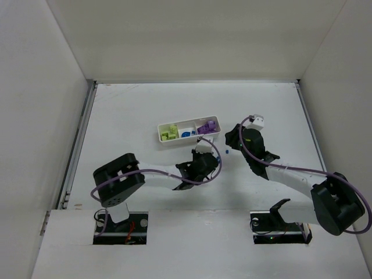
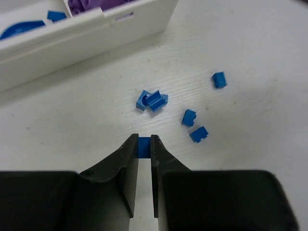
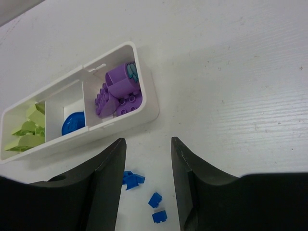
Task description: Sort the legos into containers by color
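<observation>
My left gripper is shut on a small blue lego lifted off the table, just below the white tray. In the top view the left gripper sits near the tray's right end. Loose blue legos lie ahead of it: a cluster and three singles. The tray holds yellow-green legos on the left, a blue piece in the middle and purple legos on the right. My right gripper hangs open above the loose blue legos, holding nothing.
White walls enclose the table on the left, back and right. In the top view the tray lies mid-table, and the loose blue legos sit between the two arms' wrists. Purple cables loop around both arms.
</observation>
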Robot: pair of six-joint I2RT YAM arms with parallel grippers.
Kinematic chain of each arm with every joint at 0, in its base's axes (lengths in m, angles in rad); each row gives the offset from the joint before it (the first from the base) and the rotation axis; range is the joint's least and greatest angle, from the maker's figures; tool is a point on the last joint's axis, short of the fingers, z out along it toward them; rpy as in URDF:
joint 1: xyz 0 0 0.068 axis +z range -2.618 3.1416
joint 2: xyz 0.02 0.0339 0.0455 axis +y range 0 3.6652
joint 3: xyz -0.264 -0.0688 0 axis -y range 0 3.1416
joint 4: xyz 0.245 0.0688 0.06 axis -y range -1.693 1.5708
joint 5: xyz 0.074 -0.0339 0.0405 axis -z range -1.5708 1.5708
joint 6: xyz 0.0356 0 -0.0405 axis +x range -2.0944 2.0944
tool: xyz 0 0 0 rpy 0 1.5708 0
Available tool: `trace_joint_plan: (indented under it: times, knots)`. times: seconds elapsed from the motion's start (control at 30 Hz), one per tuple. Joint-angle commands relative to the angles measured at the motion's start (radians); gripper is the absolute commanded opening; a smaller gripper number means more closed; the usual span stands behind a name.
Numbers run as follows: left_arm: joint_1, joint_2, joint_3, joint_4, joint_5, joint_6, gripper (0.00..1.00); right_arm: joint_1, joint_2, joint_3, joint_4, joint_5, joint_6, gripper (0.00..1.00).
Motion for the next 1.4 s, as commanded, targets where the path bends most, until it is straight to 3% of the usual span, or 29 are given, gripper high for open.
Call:
trace_joint_plan:
  times: [0.0,0.17,0.4,0.47,0.6,0.8,0.93,1.03,1.2,1.3,1.37]
  knots:
    - [0.013,-0.167,-0.04,0.028,-0.014,-0.012,0.07,-0.002,-0.015,-0.007,0.064,-0.003,0.01,0.48]
    - [0.156,-0.231,-0.043,0.034,0.081,-0.022,0.08,-0.002,-0.004,-0.002,0.064,-0.002,0.009,0.48]
    - [0.386,-0.146,0.052,0.024,0.247,-0.044,0.1,0.0,0.011,0.013,0.048,-0.005,-0.01,0.48]
    - [0.415,-0.109,0.087,0.017,0.258,-0.033,0.11,0.015,0.028,0.031,0.029,-0.005,-0.029,0.42]
    - [0.434,-0.055,0.138,0.005,0.252,0.005,0.13,0.061,0.092,0.08,-0.012,0.01,-0.065,0.34]
    - [0.441,-0.024,0.153,-0.001,0.247,0.02,0.17,0.09,0.126,0.1,-0.025,0.079,-0.097,0.35]
    - [0.437,-0.03,0.155,-0.001,0.219,0.042,0.3,0.095,0.12,0.1,-0.032,0.122,-0.109,0.42]
    - [0.423,-0.062,0.138,0.008,0.212,0.059,0.38,0.094,0.141,0.123,-0.093,0.179,-0.108,0.42]
    - [0.359,-0.164,0.058,0.011,0.209,0.054,0.35,0.097,0.19,0.18,-0.21,0.211,-0.079,0.2]
    - [0.311,-0.223,-0.018,0.022,0.247,-0.008,0.34,0.113,0.217,0.197,-0.235,0.23,-0.068,0.19]
    - [0.293,-0.259,-0.069,0.036,0.302,-0.071,0.34,0.127,0.232,0.194,-0.239,0.268,-0.054,0.24]
